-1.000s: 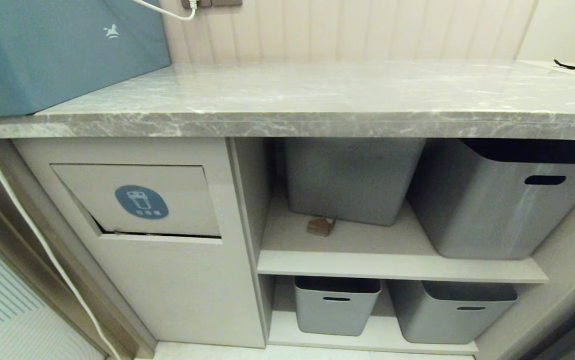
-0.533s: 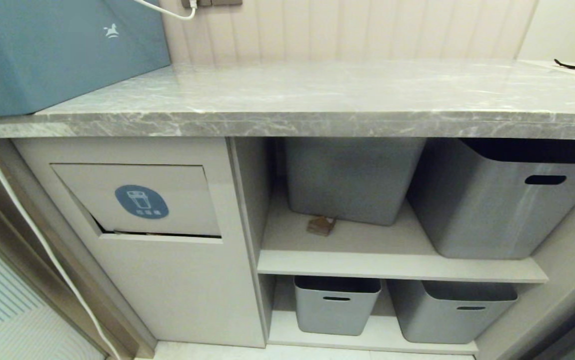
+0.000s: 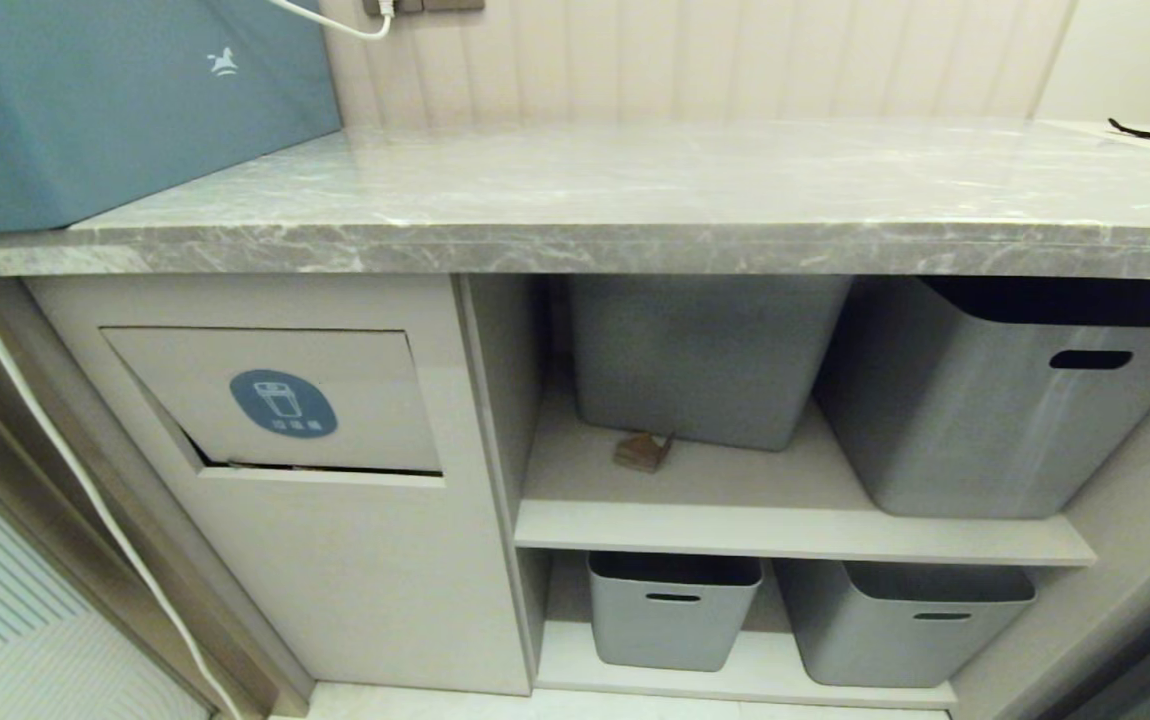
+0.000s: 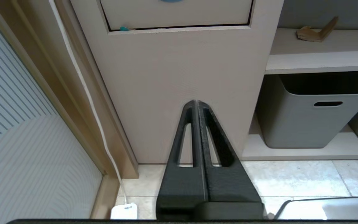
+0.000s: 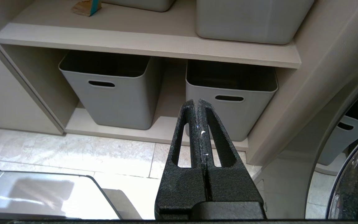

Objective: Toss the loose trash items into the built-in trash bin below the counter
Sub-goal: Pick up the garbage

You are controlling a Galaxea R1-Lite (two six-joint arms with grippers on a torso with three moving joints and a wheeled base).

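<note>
Lying alone on upper shelf (image 3: pixel 795 525): one cardboard scrap (image 3: pixel 643 452), flap sticking upward. Standing around: four grey tubs (image 3: pixel 673 610). Hanging low, both closed, empty: left hand (image 4: pixel 197 104), right hand (image 5: pixel 196 102).

The tabletop (image 3: pixel 635 190) is seen as a glossy grey stone-look slab with white veining and soft reflections. The built-in trash bin (image 3: pixel 275 400) is faced in a smooth, matt beige panel, with a blue sticker (image 3: pixel 283 403) of flat printed finish. The shelf boards (image 3: pixel 795 525) are shown in the same matt beige. The grey tubs (image 3: pixel 995 420) are made of smooth plastic with a faint sheen. The scrap (image 3: pixel 643 451) is rough brown cardboard. The left hand (image 4: pixel 197 105) and the right hand (image 5: pixel 196 104) are formed of black, grainy, matt plastic. The floor (image 5: pixel 73 149) is laid with pale, lightly polished tiles.
</note>
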